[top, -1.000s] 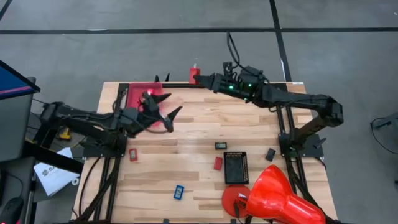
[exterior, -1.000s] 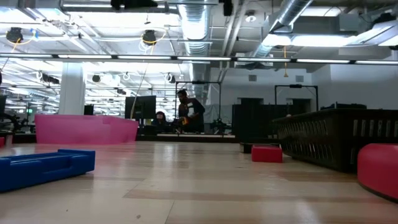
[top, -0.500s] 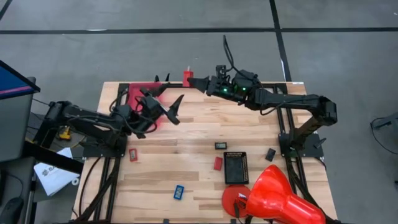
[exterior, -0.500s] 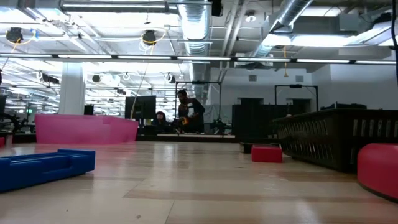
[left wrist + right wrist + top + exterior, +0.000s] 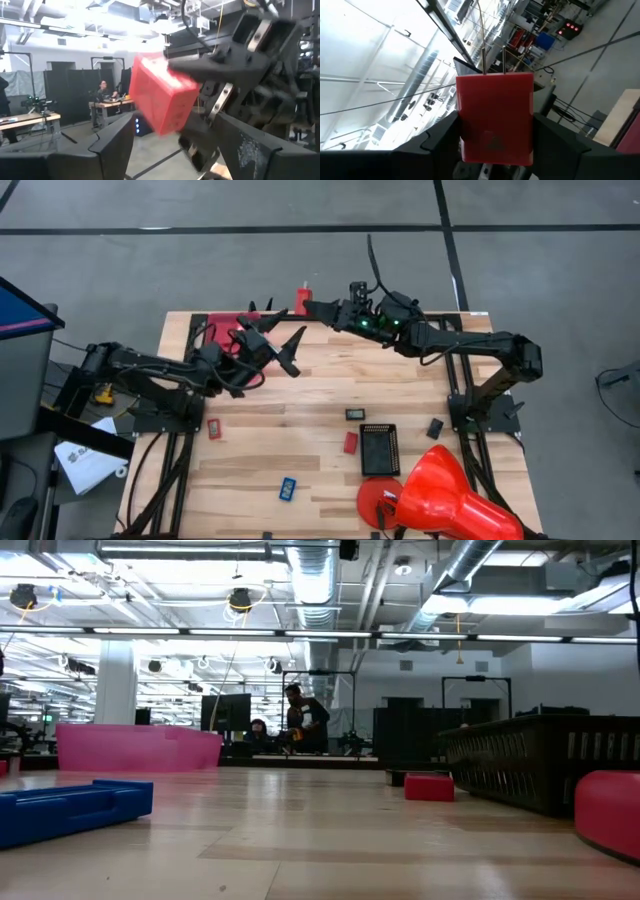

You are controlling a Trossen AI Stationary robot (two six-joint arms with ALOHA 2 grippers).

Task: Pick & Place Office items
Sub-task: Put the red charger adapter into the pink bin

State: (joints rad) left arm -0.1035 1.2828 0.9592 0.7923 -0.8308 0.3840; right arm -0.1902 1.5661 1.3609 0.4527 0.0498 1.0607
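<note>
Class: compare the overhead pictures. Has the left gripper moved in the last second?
Yes. The left gripper has swung toward the table's far edge and rightward, closing on the red block the right gripper holds.

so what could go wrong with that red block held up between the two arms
1. The right gripper holds the red block in the air at the table's far edge; a slip during a handover could send it to the floor.
2. The left gripper, fingers apart, is close to the right one, so the two could knock together.
3. The pink bin lies under the left arm, which may snag it.
</note>
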